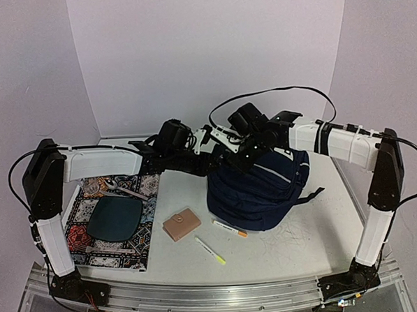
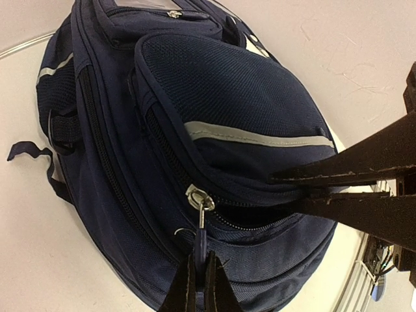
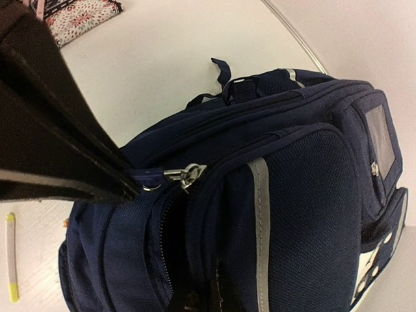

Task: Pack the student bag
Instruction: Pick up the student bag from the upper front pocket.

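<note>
Student bag [image 1: 263,195] lies right of centre on the bench [image 1: 304,249], front pocket facing up, its far end under both wrists. Your left gripper [image 2: 200,272] is pinched tight on the blue zip pull [image 2: 201,242] of the front pocket. In the left wrist view the metal slider [image 2: 198,198] sits directly above the fingertips, and the zip track gapes a little to its right. Your right gripper [image 2: 289,188] comes in from the opposite side, its two fingers closed on the lip of the front pocket beside that gap. The two grippers crowd together over the bag's rear-left part, with little room between them. A loose strap [image 1: 310,195] trails off the bag's right side onto bare bench. You have open surface to the right of the bag and in front of it, up to the near rail. Off the bag's front-left edge, an orange-tipped pen [image 1: 230,228] lies almost against the fabric, a brown wallet [image 1: 180,224] lies just beyond it, and a yellow-tipped marker [image 1: 211,251] is nearer you. Far left, a patterned mat [image 1: 95,253] runs out to the bench's left edge, carrying a dark plate [image 1: 114,217] and a spoon [image 1: 119,187].
</note>
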